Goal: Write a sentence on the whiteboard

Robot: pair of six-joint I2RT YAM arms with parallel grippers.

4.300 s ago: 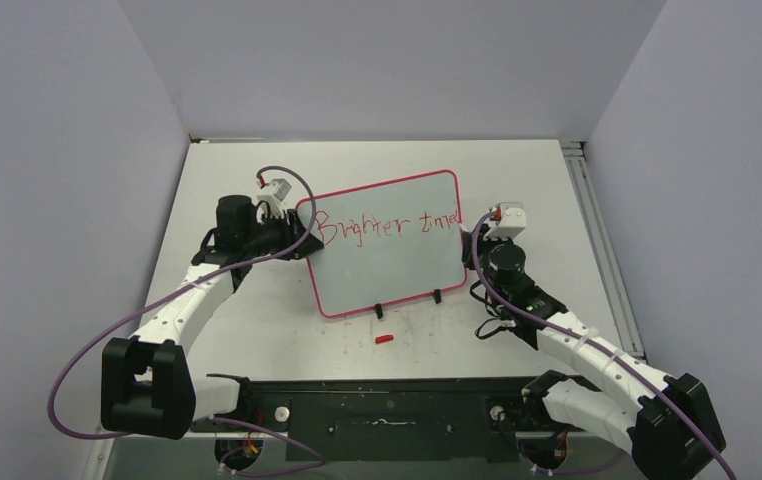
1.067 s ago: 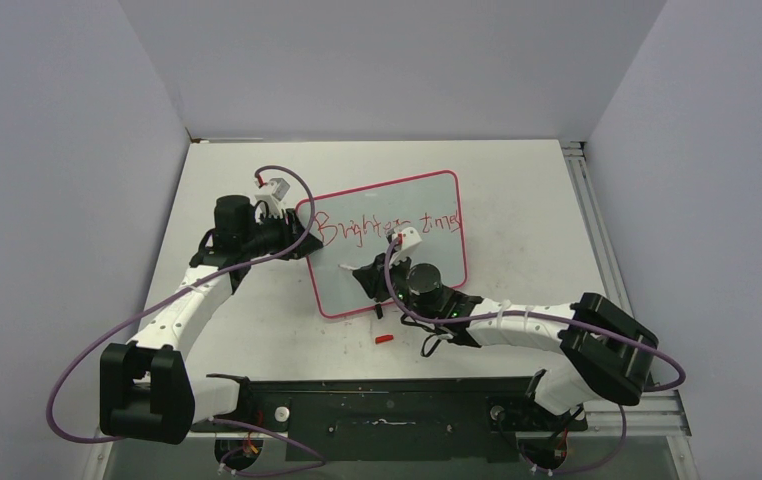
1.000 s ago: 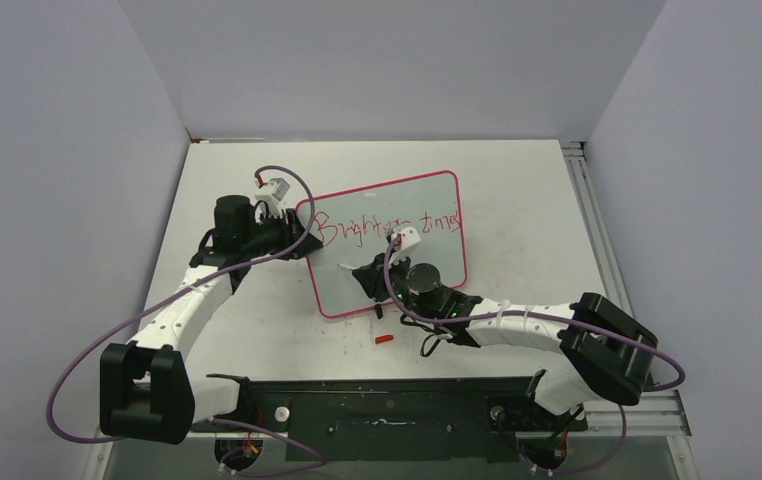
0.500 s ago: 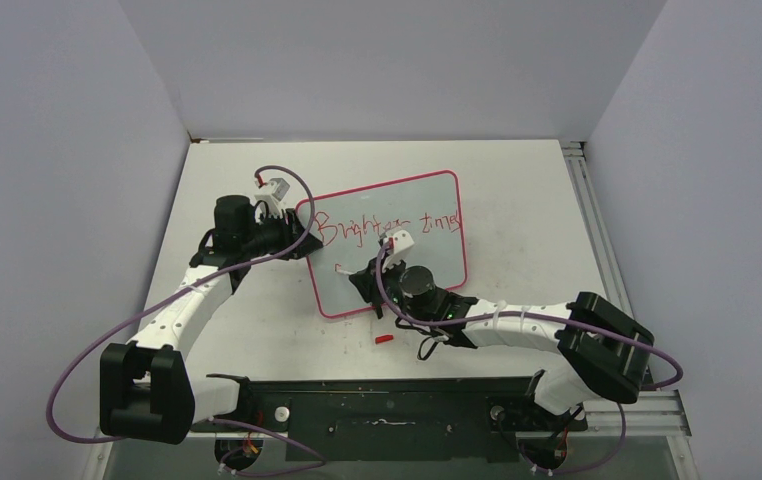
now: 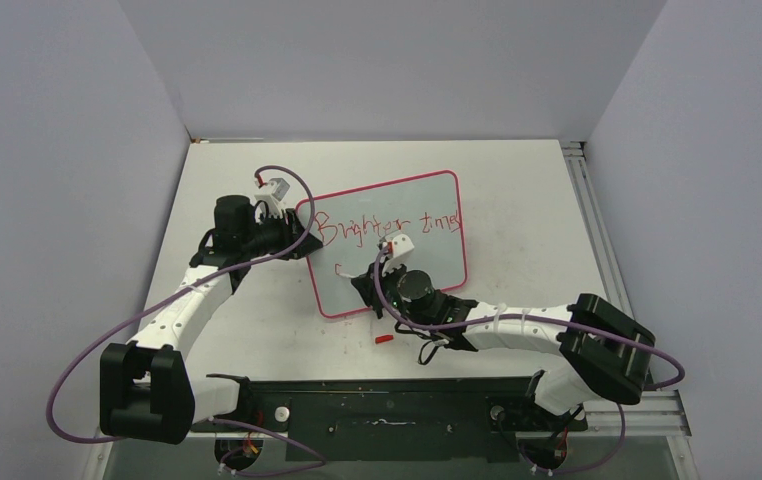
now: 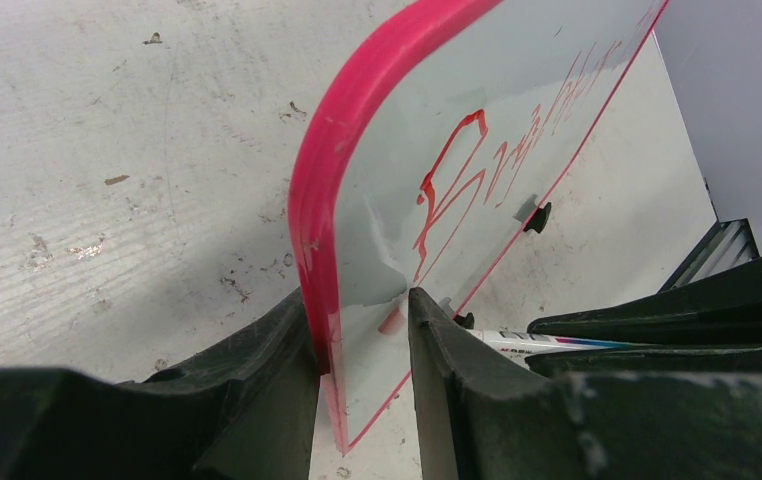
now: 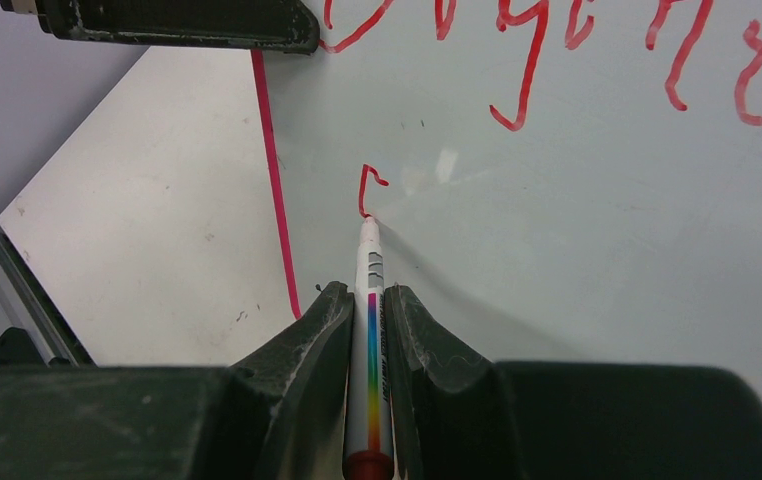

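We find the whiteboard (image 5: 412, 265) near the middle of the table (image 5: 527, 180), turned a little askew, with its two black feet (image 5: 379, 310) along the side facing the table's near edge. The left gripper (image 6: 362, 320) is pinching the board's left border: one finger sits behind the pink-red frame (image 6: 322, 190) and the other presses on the glossy face just beside the big "B". The sentence (image 5: 387, 226) so far runs along the board's far side, and we read it as "Brighter times" in thin, uneven red strokes. Below it, near the left border, there is one short hooked red stroke (image 7: 367, 185) starting a second line. The right gripper (image 7: 367, 300) reaches over the near part of the board, its fingers pressed together on a white marker (image 7: 369, 335) with a rainbow stripe down the barrel and a red back end. The marker's tip meets the board at the bottom of that hooked stroke. A small red piece (image 5: 384, 338) lies on the table just nearer to us than the board's near border, beside the right arm; we cannot tell what it is.
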